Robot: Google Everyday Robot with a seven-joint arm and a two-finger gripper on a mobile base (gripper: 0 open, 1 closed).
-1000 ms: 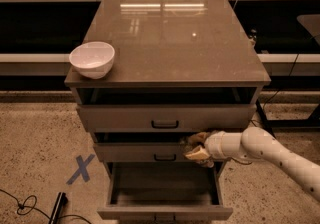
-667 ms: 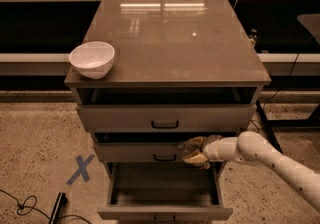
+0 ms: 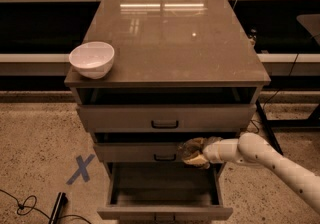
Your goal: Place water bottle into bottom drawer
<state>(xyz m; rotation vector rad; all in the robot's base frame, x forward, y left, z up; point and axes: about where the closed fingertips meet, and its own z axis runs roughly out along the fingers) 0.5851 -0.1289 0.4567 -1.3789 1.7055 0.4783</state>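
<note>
The bottom drawer (image 3: pixel 164 212) is pulled out toward me and its inside looks empty. My gripper (image 3: pixel 196 153) comes in from the right on a white arm (image 3: pixel 270 160). It hangs just above the drawer's back right part, in front of the middle drawer (image 3: pixel 135 152). It is shut on the water bottle (image 3: pixel 188 148), a small crinkled clear shape sticking out to the left of the fingers. The bottle is partly hidden by the gripper.
A white bowl (image 3: pixel 92 59) sits on the cabinet top (image 3: pixel 175 38) at its front left corner. The top drawer (image 3: pixel 165 118) and middle drawer stand slightly ajar. On the floor to the left are a blue tape cross (image 3: pixel 80 169), a cable (image 3: pixel 24 204) and a dark object (image 3: pixel 57 207).
The gripper with the bottle has shifted slightly left and down, closer over the open bottom drawer. The bowl and the drawers have not moved.
</note>
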